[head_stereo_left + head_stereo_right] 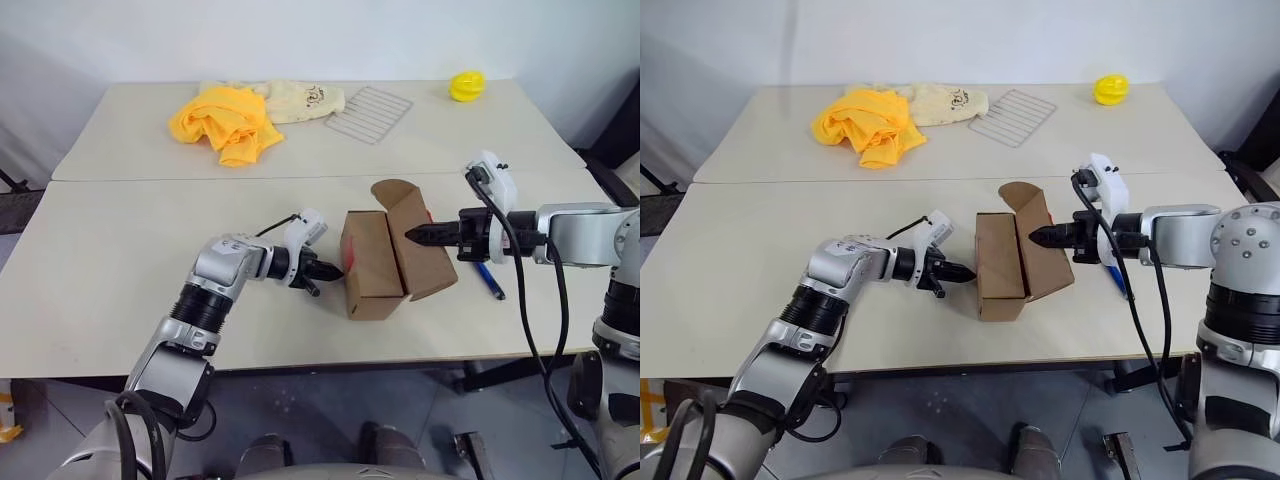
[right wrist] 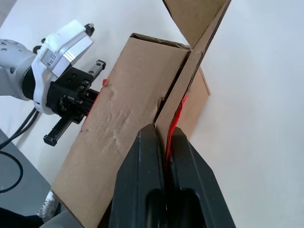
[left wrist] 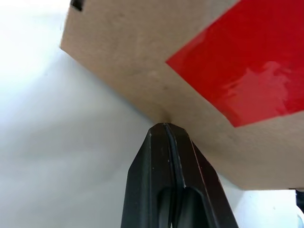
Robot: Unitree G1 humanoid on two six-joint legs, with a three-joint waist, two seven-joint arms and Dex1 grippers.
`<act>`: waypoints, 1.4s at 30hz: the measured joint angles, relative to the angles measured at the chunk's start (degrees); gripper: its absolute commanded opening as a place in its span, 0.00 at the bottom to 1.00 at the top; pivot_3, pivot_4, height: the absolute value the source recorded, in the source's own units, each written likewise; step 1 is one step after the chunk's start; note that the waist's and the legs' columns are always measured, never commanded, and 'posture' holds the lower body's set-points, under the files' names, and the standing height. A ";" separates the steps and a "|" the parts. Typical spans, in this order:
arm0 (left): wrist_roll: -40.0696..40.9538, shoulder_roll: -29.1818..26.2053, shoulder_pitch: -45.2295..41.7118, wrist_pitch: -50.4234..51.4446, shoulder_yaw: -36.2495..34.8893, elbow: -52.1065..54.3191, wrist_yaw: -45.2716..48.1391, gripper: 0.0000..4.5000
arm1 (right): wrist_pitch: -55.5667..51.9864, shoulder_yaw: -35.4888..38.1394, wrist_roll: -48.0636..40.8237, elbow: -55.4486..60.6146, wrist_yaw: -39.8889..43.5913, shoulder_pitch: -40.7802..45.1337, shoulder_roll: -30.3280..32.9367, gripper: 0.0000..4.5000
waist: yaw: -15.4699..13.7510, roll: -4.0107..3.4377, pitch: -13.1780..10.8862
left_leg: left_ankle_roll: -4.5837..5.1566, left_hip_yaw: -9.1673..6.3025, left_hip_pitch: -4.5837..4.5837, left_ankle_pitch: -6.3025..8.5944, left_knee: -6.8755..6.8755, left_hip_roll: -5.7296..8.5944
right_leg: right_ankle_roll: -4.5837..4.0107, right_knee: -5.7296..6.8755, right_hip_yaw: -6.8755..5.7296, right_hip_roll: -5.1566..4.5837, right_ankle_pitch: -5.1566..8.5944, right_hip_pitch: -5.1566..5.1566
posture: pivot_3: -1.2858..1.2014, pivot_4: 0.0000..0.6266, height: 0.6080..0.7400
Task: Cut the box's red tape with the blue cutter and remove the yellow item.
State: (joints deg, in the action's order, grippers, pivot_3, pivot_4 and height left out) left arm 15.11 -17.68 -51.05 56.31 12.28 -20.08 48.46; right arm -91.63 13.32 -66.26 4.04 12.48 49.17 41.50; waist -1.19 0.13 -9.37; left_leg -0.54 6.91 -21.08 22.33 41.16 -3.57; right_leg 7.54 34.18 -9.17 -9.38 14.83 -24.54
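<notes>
Table | box between hands | right hand seemingly pinching lid

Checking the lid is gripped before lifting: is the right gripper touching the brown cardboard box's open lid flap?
Touching. In the right wrist view the right gripper has its jaws shut on the edge of the brown cardboard box's open lid flap, cardboard running between them.
</notes>
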 measured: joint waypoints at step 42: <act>13.23 -11.33 -2.43 6.26 2.22 16.07 8.66 0.00 | -0.56 -3.96 2.23 2.23 1.18 -2.00 5.78 0.01 | 1.25 -0.06 -0.04 | 0.00 0.05 0.00 0.00 -0.13 0.00 | 0.02 -0.08 0.04 0.00 -0.01 -0.07 | 0.52 0.24 1.00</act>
State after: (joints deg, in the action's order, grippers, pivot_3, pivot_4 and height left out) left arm 28.34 -29.01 -53.48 62.57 14.50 -4.01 57.12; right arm -92.19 9.36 -64.03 6.28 13.66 47.17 47.27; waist 0.06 0.06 -9.42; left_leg -0.54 6.96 -21.08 22.33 41.03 -3.57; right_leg 7.56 34.10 -9.13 -9.38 14.82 -24.61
